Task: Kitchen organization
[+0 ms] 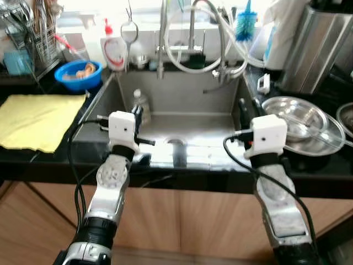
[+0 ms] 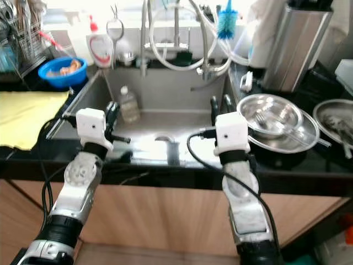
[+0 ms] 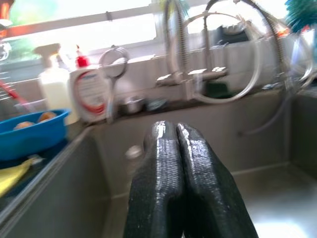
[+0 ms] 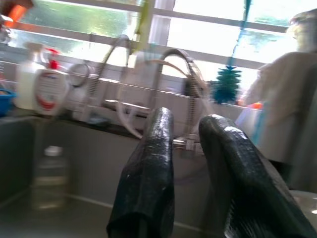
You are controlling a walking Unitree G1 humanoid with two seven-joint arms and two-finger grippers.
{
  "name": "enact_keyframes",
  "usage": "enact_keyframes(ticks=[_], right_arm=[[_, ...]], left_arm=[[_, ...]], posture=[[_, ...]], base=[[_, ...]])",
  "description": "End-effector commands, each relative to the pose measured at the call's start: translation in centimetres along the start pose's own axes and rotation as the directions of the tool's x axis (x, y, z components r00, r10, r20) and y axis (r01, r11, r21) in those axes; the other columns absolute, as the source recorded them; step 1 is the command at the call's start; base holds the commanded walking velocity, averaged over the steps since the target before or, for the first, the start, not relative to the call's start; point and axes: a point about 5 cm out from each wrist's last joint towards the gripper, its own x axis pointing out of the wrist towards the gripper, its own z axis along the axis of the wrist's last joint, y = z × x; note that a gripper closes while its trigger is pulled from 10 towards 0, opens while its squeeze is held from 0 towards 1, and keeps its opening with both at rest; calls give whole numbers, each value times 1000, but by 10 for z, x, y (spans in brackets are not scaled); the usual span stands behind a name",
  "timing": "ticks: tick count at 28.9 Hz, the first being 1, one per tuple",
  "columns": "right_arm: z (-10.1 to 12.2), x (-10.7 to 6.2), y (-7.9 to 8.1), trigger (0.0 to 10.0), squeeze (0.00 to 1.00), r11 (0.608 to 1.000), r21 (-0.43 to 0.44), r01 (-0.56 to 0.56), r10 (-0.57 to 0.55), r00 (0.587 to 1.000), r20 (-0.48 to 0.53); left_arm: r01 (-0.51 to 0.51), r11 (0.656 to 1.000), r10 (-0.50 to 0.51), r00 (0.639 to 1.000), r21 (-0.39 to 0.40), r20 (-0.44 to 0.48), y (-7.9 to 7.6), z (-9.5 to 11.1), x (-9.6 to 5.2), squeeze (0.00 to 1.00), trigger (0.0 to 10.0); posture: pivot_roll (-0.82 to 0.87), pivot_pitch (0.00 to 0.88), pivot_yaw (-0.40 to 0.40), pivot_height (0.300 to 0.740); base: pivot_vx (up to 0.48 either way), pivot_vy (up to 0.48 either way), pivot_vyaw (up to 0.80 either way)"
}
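Left gripper (image 1: 137, 112) jaws pressed together, right gripper (image 2: 220, 102) jaws spread, both above sink (image 1: 182, 88); reaching in risks toppling bottle (image 1: 141, 104)

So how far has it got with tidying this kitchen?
Little looks done yet. Neither claw holds anything: the left claw is shut and empty over the sink, the right claw open near the sink's right edge. Still waiting: a clear bottle standing in the sink, steel bowls stacked on the right counter, and a blue bowl beside the yellow cloth.
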Motion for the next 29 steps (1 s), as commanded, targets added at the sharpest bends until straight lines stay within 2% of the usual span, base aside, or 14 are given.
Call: enact_keyframes(ticks=[1, 4, 7, 9, 18, 20, 21, 22, 24, 25, 27, 28, 29], right_arm=[[1, 4, -3, 10000, 0, 1000, -13, 5, -4, 1000, 7], [0, 5, -4, 10000, 0, 1000, 15, 11, -11, 1000, -5], [-3, 5, -5, 10000, 0, 998, 54, 25, -24, 999, -23], [-2, 5, -5, 10000, 0, 999, 42, 22, -21, 1000, -12], [-6, 3, -13, 10000, 0, 996, 60, 65, -63, 998, -31], [-7, 3, -17, 10000, 0, 993, 74, 91, -88, 995, -44], [-9, 3, -23, 10000, 0, 978, 146, 148, -140, 988, -64], [-9, 3, -23, 10000, 0, 978, 146, 148, -140, 988, -64], [-10, 3, -34, 10000, 0, 954, 191, 230, -216, 972, -90], [-10, 3, -34, 10000, 0, 954, 191, 230, -216, 972, -90], [-2, 2, -45, 10000, 0, 952, 190, 240, -235, 971, -50], [1, 2, -50, 10000, 1000, 950, 191, 245, -242, 969, -38], [2, 3, -52, 10000, 1000, 948, 192, 252, -250, 968, -37]], left_arm=[[-2, 1000, 2, 1000, -8, 20, 0, 5, 3, 0, 10000], [3, 1000, -3, 1000, 13, 18, 0, 5, 3, 0, 10000], [19, 999, -21, 999, 46, 38, -2, 9, 3, 0, 10000], [27, 999, -28, 999, 37, 43, -3, 10, 3, 0, 10000], [42, 998, -44, 998, 56, 38, -9, 9, 4, 0, 10000], [42, 998, -44, 998, 56, 36, -9, 9, 4, 0, 10000], [40, 996, -42, 999, 76, 21, -9, 6, 3, 0, 10000], [40, 996, -42, 999, 76, 21, -9, 6, 3, 0, 10000], [32, 997, -33, 999, 68, 15, -8, 5, 2, 0, 10000], [32, 997, -33, 999, 68, 15, -8, 5, 2, 0, 10000], [30, 997, -31, 999, 70, 12, -8, 4, 2, 0, 10000], [31, 997, -31, 999, 71, 10, -8, 4, 2, 0, 10000], [31, 997, -31, 999, 72, 10, -8, 4, 2, 0, 10000]], posture=[[-237, 0, 73, 731], [-232, 0, 72, 731], [-230, 0, 69, 731], [-232, 0, 69, 731], [-233, 0, 64, 731], [-233, 0, 62, 731], [-235, 0, 61, 731], [-235, 0, 61, 731], [-238, 0, 60, 731], [-238, 0, 60, 731], [-241, 0, 60, 731], [-243, 0, 59, 731], [-243, 0, 59, 731]], base=[[0, 450, 0], [0, 435, 0], [0, 0, -733], [0, 0, -728], [0, 0, 0], [0, 0, 0], [0, 0, 0], [0, 0, 0], [0, 0, 0], [0, 0, 0], [0, 0, 0], [0, 0, 0], [0, 0, 0]])
